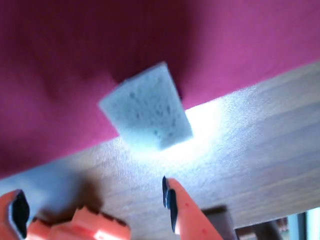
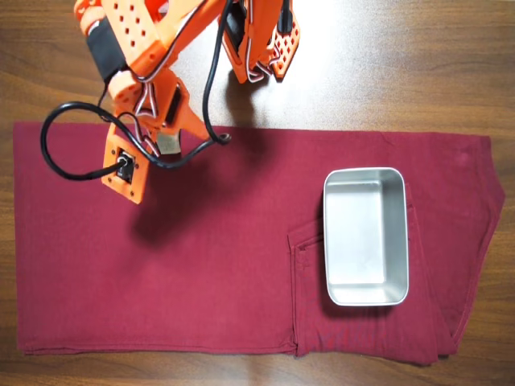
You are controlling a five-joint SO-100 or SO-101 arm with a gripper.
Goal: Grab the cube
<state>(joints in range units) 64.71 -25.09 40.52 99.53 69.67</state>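
The cube (image 1: 147, 107) is a small pale beige-grey sponge-like block. In the wrist view it lies at the edge of the dark red cloth (image 1: 240, 35), where the cloth meets the wooden table (image 1: 260, 145). My orange gripper (image 1: 92, 200) is open. Its two fingertips show at the bottom of the wrist view, just short of the cube and not touching it. In the overhead view the gripper (image 2: 165, 129) hangs at the cloth's top left edge. Only a small patch of the cube (image 2: 167, 143) shows under it.
A rectangular metal tray (image 2: 366, 178) stands on the right part of the cloth (image 2: 201, 273), far from the gripper. The arm's base (image 2: 257, 40) and a black cable (image 2: 56, 145) are at the top left.
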